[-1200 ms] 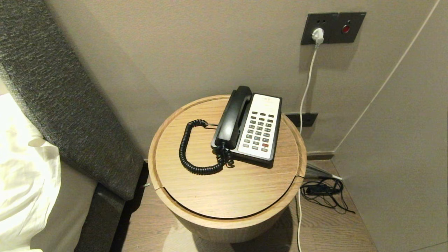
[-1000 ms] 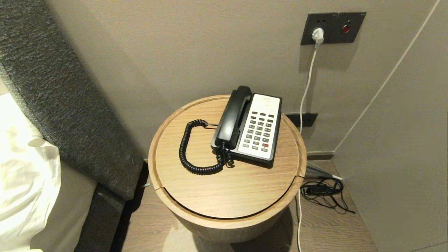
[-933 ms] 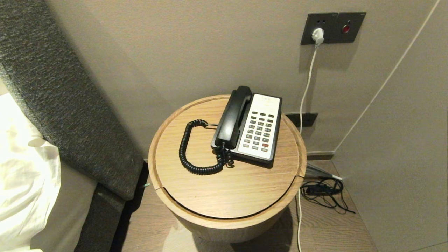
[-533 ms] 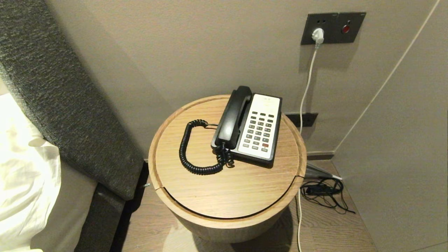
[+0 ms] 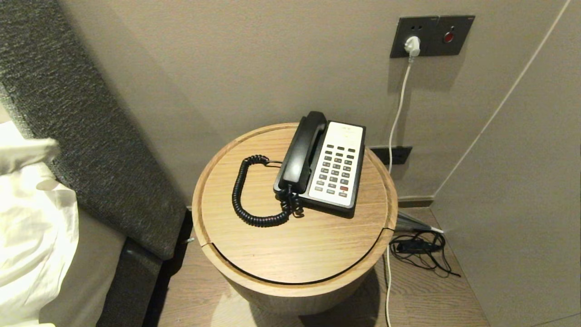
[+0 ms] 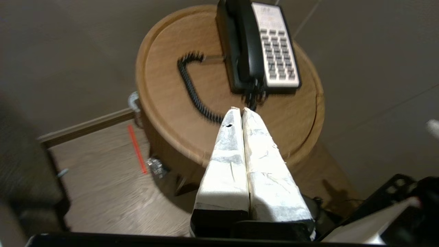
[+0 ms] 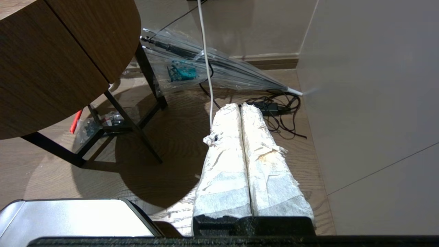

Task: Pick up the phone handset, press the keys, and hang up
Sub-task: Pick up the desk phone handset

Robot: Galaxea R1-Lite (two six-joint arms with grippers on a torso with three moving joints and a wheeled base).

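Left gripper point(image 6: 242, 109) pressed together, empty, in the air left of table, by the bed. Right gripper point(image 7: 240, 105) pressed together, empty, low over floor. Handset point(image 5: 301, 152) on phone base point(image 5: 338, 165), atop round wooden table point(image 5: 290, 250) by wall.

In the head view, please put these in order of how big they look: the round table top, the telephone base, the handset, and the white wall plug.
1. round table top
2. telephone base
3. handset
4. white wall plug

The plug sits farther from the camera, so its rank reflects apparent size only.
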